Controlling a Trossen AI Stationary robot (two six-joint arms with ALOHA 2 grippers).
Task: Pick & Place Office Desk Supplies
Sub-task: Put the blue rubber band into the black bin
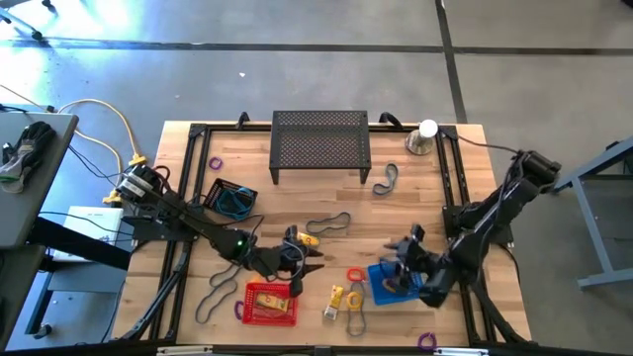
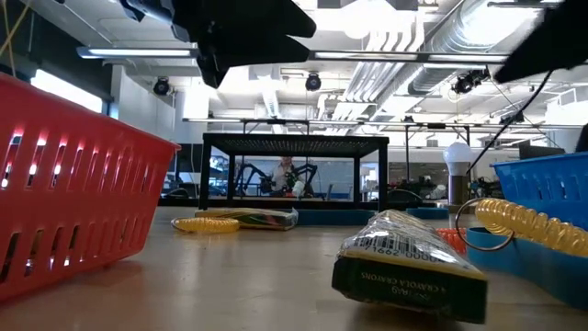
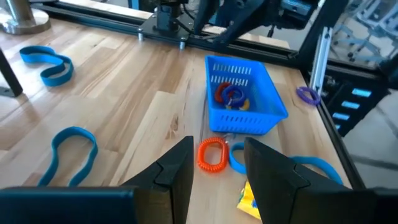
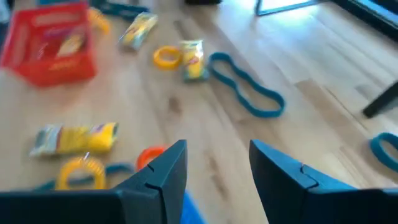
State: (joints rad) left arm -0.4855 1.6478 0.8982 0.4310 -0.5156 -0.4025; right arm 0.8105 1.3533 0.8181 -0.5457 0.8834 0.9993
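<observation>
Wooden table (image 1: 326,213) carrying, in descending size: black mesh stand (image 1: 320,145) at the far edge; red basket (image 1: 269,304) and blue basket (image 1: 391,284) near the front, the blue one holding coiled rings. Loose supplies lie between the baskets: band loops (image 1: 329,222), yellow crayon packs (image 1: 336,298), an orange ring (image 1: 355,275). Left gripper (image 1: 297,265) hovers above the table between the baskets, fingers spread, empty. Right gripper (image 1: 404,259) hovers over the blue basket, fingers spread, empty.
</observation>
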